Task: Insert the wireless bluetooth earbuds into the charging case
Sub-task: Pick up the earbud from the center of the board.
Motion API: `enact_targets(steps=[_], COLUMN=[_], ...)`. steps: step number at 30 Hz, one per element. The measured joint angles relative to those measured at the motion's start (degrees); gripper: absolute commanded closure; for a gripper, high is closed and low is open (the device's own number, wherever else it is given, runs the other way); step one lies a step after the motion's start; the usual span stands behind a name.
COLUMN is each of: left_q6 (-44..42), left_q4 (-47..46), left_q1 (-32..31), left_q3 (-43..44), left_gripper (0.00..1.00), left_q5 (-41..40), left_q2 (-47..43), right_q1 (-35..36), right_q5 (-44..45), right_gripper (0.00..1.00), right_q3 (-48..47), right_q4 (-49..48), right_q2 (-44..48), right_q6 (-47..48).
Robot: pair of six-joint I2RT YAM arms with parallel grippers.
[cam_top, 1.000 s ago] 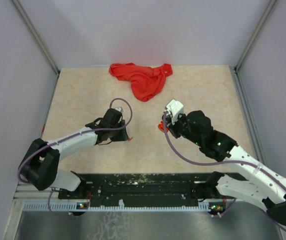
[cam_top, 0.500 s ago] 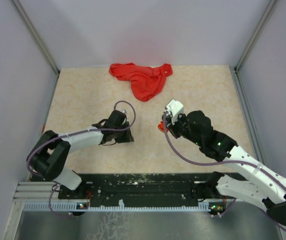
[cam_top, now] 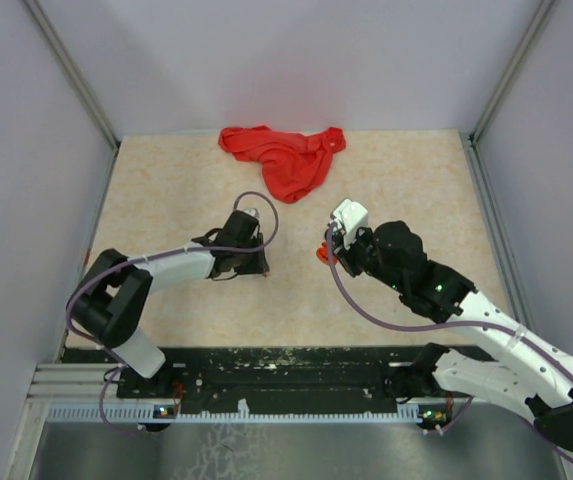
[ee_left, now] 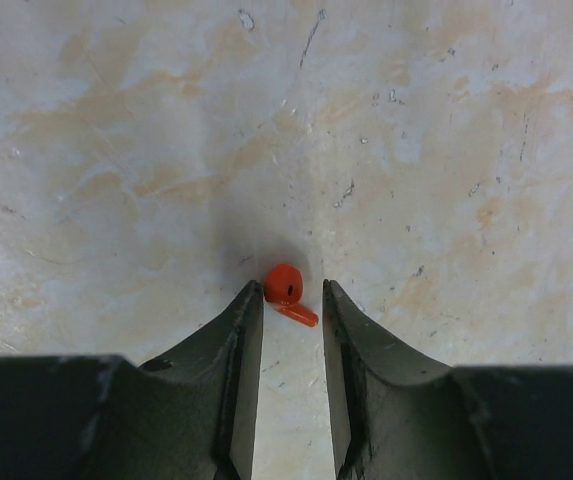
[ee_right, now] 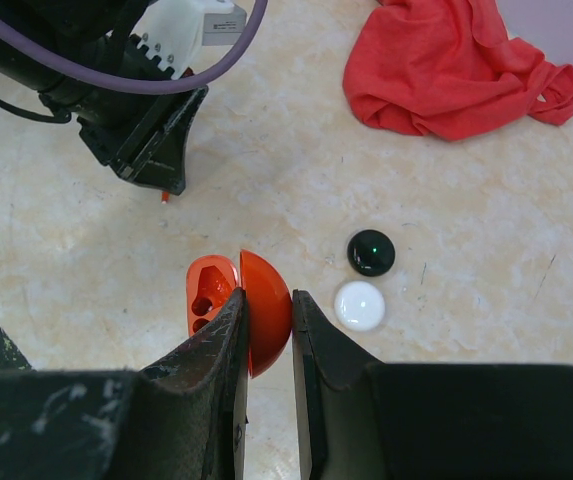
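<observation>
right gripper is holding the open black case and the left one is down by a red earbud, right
Not quite: the open case in the right gripper is red, as the right wrist view shows; the black case lies on the table. The left gripper is down by a red earbud.

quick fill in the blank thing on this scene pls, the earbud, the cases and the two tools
1. The earbud lying on the table at the tips of the left tool is coloured ___.
2. The red case clamped in the right tool has its lid ___.
3. The round case just beyond the white case is coloured ___.
Missing words: red; open; black.
</observation>
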State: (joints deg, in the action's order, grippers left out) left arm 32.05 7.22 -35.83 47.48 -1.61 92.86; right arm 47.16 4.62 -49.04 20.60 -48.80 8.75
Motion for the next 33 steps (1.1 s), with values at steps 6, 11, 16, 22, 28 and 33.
enact_targets(steps=[6,11,16,22,28,33], left_q6=[-2.14,-3.93,-5.68,-6.88,-7.28,-7.48], left_q4=[2.99,7.74,11.76,13.68,15.19,16.50], left_q1=[-0.17,-2.25,-4.98,-6.47,-7.19,-8.41], left_q3=[2.80,5.62,9.42,11.39,12.85,14.34], left_gripper=[0.62,0.63,0.63,0.67,0.68,0.67], left_q5=[-1.44,-6.19,-10.86,-13.25,-14.47,-16.20], left_q2=[1.57,2.80,5.49,7.06,8.24,9.33], right_q1=[0.00,0.00,0.00,0.00,0.00,0.00], right_q5=[-0.02,-0.24,-0.24,-0.24,-0.26,-0.31], right_gripper=[0.89,0.90,0.89,0.89,0.89,0.89], right_q3=[0.00,0.00,0.00,0.00,0.00,0.00], right_q4=[0.00,0.00,0.00,0.00,0.00,0.00], right_q2=[0.00,0.00,0.00,0.00,0.00,0.00], right_q6=[-0.02,-0.02,-0.02,-0.02,-0.02,-0.02])
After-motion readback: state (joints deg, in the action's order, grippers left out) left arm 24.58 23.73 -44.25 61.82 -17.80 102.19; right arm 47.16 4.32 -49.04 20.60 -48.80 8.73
